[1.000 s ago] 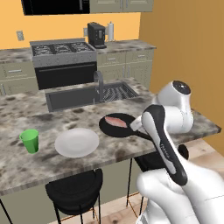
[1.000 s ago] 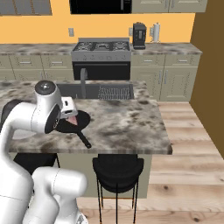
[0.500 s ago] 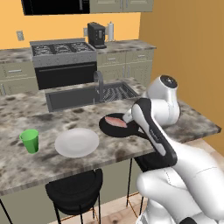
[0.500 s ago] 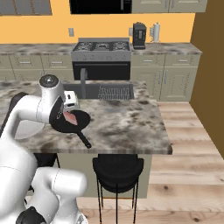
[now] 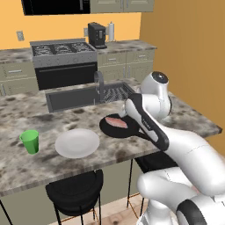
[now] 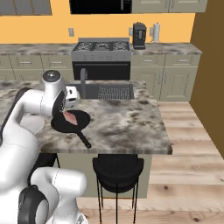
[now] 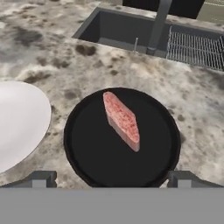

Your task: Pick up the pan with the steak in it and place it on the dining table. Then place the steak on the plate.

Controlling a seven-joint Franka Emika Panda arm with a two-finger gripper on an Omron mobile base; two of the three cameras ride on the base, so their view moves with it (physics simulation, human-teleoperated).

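Desk [image 7: 78, 65]: granite island, sink at 12 o'clock.
Pan [image 7: 87, 148]: black, resting on desk.
Plate [image 7: 17, 118]: white, at pan's 9 o'clock.
Steak [image 7: 122, 120]: lying in pan.
Pincer [image 7: 111, 179]: wide open, empty, above pan.

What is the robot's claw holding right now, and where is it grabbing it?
Nothing. The claw is wide open above the pan, with the steak lying loose inside it.

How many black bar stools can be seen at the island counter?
2. One stool sits under the counter edge below the plate; another stool sits beneath the pan end. Others may be hidden behind the robot.
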